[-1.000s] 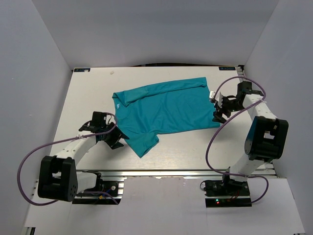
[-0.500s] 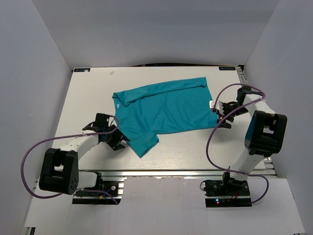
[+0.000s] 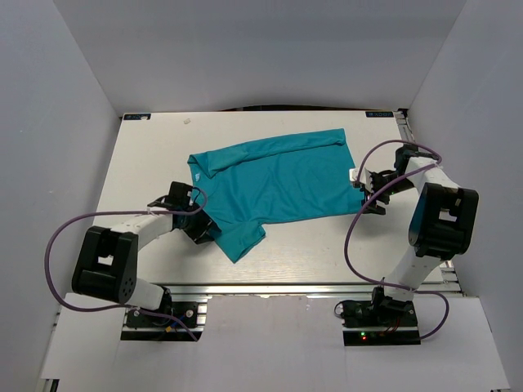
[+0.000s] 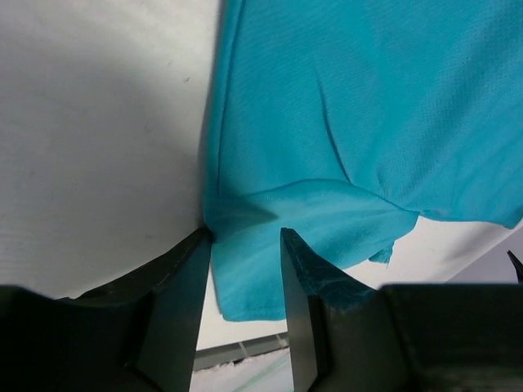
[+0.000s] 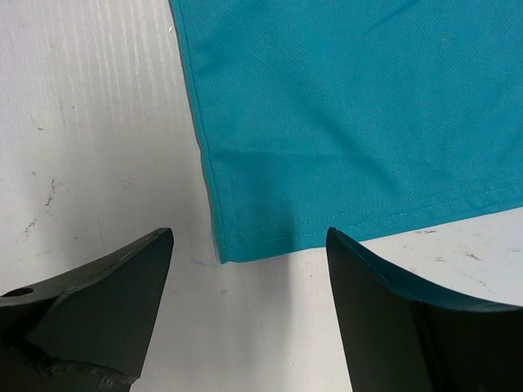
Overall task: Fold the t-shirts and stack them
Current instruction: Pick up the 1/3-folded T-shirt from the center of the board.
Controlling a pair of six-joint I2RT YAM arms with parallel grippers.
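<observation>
The teal t-shirt (image 3: 274,184) lies partly folded in the middle of the white table, its top edge folded over and a sleeve hanging toward the front left. My left gripper (image 3: 204,226) is half shut and closing at the shirt's front-left sleeve; in the left wrist view the sleeve fabric (image 4: 270,237) lies between its fingers (image 4: 302,278). My right gripper (image 3: 365,192) is open just off the shirt's right hem; in the right wrist view the hem corner (image 5: 225,249) lies just ahead of the gap between its fingers (image 5: 376,278).
The white table (image 3: 147,163) is walled by grey panels at the left, back and right. An aluminium rail (image 3: 270,287) runs along the front edge. Purple cables loop beside both arms.
My left gripper has moved down, onto the shirt's front-left sleeve. My right gripper has dropped low at the shirt's right hem and has held still for the last half second.
</observation>
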